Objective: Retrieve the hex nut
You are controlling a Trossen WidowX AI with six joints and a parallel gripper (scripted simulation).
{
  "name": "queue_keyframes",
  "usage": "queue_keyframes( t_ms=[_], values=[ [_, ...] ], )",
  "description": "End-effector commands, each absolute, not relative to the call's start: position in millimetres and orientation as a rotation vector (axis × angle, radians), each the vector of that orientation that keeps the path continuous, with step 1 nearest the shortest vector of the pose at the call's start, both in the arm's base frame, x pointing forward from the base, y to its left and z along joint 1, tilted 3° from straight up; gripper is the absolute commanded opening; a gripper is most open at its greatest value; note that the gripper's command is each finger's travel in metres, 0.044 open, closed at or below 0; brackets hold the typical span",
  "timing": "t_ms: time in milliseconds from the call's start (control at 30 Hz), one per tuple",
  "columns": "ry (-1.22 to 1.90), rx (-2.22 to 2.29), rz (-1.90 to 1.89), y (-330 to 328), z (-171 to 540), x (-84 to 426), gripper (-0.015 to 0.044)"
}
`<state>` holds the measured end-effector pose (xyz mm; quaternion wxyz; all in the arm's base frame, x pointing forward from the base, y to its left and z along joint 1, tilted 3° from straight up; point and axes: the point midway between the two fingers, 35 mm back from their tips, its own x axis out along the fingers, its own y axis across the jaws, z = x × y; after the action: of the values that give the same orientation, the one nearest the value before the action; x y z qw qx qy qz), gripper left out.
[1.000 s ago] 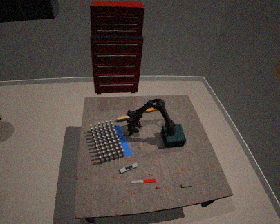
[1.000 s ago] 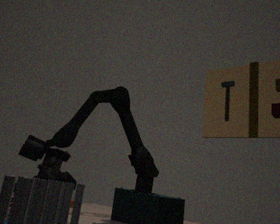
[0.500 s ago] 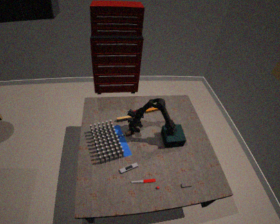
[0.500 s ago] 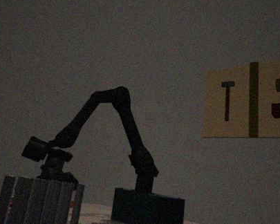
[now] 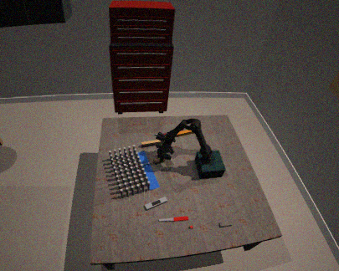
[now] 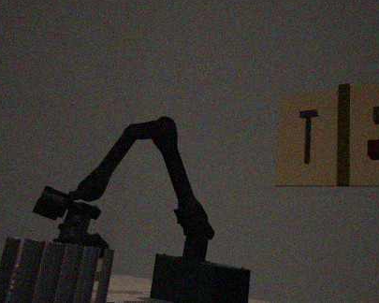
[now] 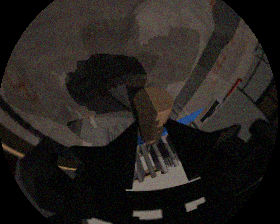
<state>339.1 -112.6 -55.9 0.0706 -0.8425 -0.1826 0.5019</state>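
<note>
Fingers pinching a brown wooden handle (image 5: 156, 161) (image 7: 150, 112) beside the blue strip (image 5: 151, 177) (image 7: 191, 117) — tool in hand, nut not visible; dragging, if still needed, then release left.

Top cam: high up, steep downward tilt, far back; takes in the whole table (image 5: 185, 241), the arm (image 5: 199, 138) (image 6: 174, 166), the spacers (image 5: 128, 174) (image 6: 54, 271) (image 7: 155, 162), plus the red cabinet (image 5: 141, 57) behind. Exterior cam: low, near spacer height, close to them; faces across their tops to the arm, seen side-on, and the wall board (image 6: 321, 143). Spacers crop at its lower left. Wrist cam: on the arm's hand, very near, round dark-edged view past the fingers to the table. Top and wrist share the blue tape (image 5: 151, 176) (image 7: 191, 117) and spacers.
</note>
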Motion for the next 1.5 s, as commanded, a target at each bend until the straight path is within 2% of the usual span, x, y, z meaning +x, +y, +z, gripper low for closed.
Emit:
queue_keyframes(
  t_ms=[0, 1467],
  values=[
    [-0.556, -2.538, 1.504, -113.0, -55.5, 335.9, 0.0],
    [-0.555, -2.536, 1.509, -122.8, -57.5, 296.5, 0.0]
  ],
)
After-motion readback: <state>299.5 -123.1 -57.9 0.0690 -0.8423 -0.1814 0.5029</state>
